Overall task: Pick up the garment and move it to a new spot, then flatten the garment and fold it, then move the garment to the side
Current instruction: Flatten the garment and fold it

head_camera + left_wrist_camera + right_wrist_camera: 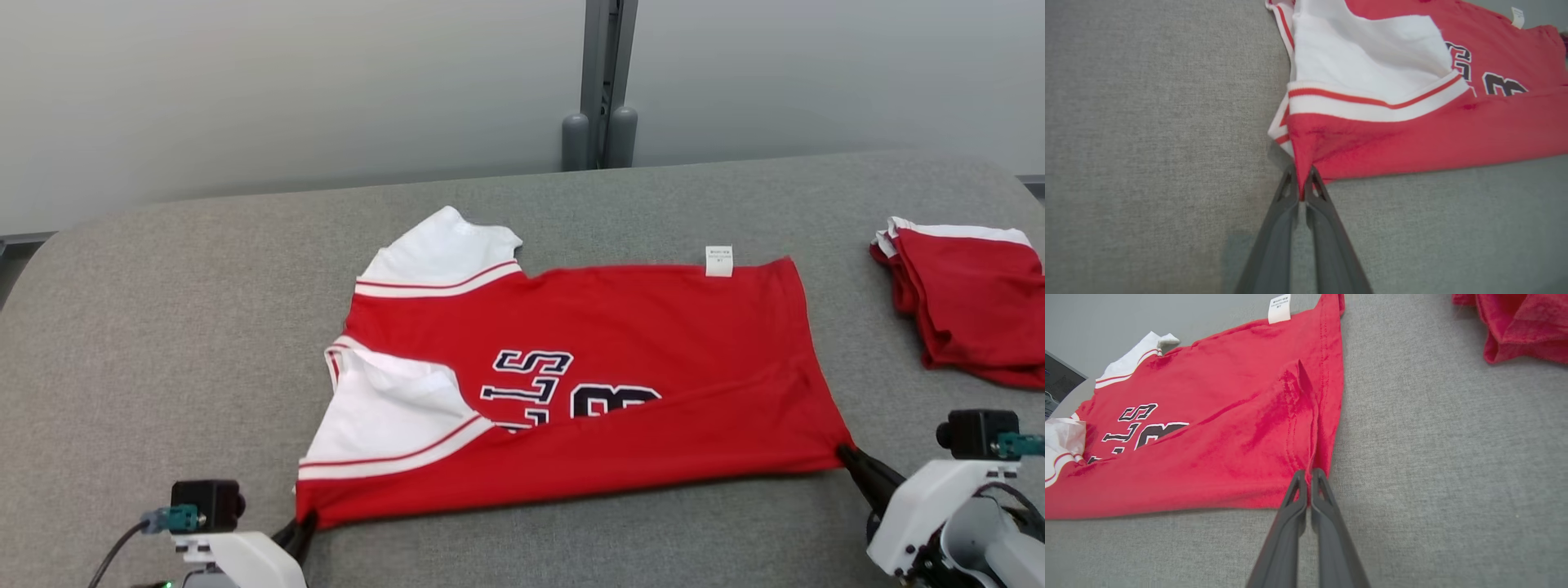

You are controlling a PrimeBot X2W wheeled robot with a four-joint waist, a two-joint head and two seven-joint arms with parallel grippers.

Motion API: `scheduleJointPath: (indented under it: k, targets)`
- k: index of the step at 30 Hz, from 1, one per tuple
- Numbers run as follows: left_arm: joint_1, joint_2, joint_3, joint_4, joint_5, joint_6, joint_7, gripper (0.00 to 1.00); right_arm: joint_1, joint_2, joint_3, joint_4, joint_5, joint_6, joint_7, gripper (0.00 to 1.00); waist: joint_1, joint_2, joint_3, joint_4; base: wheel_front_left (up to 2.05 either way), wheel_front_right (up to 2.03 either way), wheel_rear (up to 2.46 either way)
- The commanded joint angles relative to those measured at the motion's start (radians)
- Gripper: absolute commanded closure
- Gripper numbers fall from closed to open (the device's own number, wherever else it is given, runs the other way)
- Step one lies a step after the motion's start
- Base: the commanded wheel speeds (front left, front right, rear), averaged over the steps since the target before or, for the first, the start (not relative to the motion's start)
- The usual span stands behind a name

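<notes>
Risk 1: each grip takes only a small pinch of cloth at a corner, so a brisk lift or an uneven pull could slip the fabric out of either pair of fingers. The left gripper [1302, 181] is closed on the near shoulder-end corner of the garment [588, 384], with a peak of red cloth nipped between its tips. The right gripper [1309, 479] is closed on the near hem corner, where the cloth puckers into a ridge. Risk 2: if the 2 arms travel at different rates, the near edge would likely skew and the fold land crooked. Risk 3: the near white sleeve [392, 416] lies loosely over the body and could flop out or bunch as the edge rises. The garment lies spread near the middle of the grey padded table [163, 327], well apart from the pile of red garments [971, 318] at the right. It is a red jersey with red-trimmed white sleeves and dark outlined lettering partly covered by a lengthwise fold. There is a white label [719, 261] at the far edge, and the cloth is lightly creased.
</notes>
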Motion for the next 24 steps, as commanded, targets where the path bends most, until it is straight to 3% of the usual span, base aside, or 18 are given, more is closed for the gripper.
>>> scheduleJointPath:
  k: [1,14,20,21,22,23,24]
  targets:
    - [0.037,0.022,0.004,-0.037,-0.013,0.020,0.011,1.00,0.037,-0.025,-0.015,-0.029,0.012,0.000,0.011,1.00,0.0000,-0.0001,-0.006,-0.001,0.00,0.00,0.00]
    - [0.217,0.136,-0.011,-0.341,-0.055,0.154,0.119,1.00,0.264,-0.092,-0.175,-0.251,0.000,0.000,0.207,1.00,0.0000,-0.0001,-0.014,-0.003,0.00,0.00,0.00]
    - [0.235,0.161,-0.012,-0.399,-0.055,0.191,0.145,1.00,0.325,-0.073,-0.271,-0.317,-0.054,0.000,0.300,1.00,0.0000,-0.0001,-0.010,-0.002,0.00,0.00,0.00]
    - [0.237,0.163,-0.011,-0.406,-0.055,0.197,0.148,1.00,0.336,-0.064,-0.294,-0.327,-0.069,0.000,0.321,0.94,0.0000,-0.0001,-0.009,-0.002,0.00,0.00,0.00]
    - [0.238,0.165,-0.010,-0.412,-0.054,0.203,0.151,0.67,0.343,-0.054,-0.314,-0.339,-0.084,0.000,0.339,0.55,0.0000,-0.0001,-0.008,-0.002,0.00,0.00,0.00]
    - [0.239,0.166,-0.010,-0.416,-0.054,0.208,0.151,0.05,0.352,-0.044,-0.337,-0.350,-0.098,0.000,0.356,0.00,0.0000,-0.0001,-0.008,-0.002,0.00,0.00,0.00]
    - [0.240,0.166,-0.011,-0.420,-0.055,0.213,0.155,0.00,0.361,-0.033,-0.361,-0.360,-0.118,0.000,0.369,0.00,0.0000,-0.0001,-0.007,-0.002,0.00,0.00,0.00]
